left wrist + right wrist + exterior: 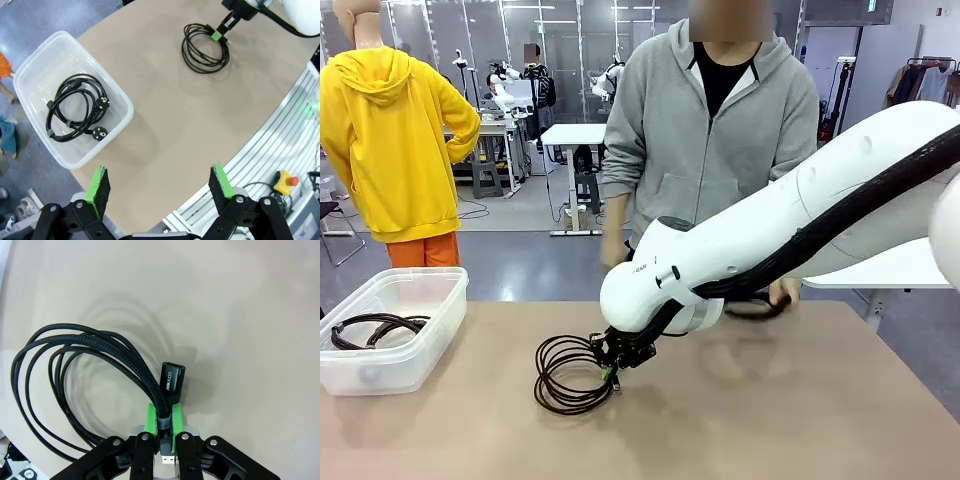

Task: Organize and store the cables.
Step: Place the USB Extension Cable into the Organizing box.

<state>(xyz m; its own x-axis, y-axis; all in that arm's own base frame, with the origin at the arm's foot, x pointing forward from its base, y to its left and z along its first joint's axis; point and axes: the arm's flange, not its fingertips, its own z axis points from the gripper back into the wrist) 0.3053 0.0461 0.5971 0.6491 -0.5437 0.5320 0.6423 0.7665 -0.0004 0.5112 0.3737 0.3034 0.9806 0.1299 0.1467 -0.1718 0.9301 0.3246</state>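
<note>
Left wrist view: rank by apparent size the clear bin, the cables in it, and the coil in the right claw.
1. Clear bin, largest.
2. Cables in the bin.
3. Coil in the right claw: looks smaller, but it lies farther from the camera, so ranks 2 and 3 are unsure.

On the table (800, 400), a bin (432, 330) sits at the left edge with two coiled cables (375, 328) lying inside it; a third cable (560, 378) lies on the tabletop near the middle, right of the bin and well apart from it; the right gripper (613, 372) is at that coil's right side, clamped on its strands; a person's hand (785, 292) is at the far edge, right of middle, touching a fourth cable (750, 310).
</note>
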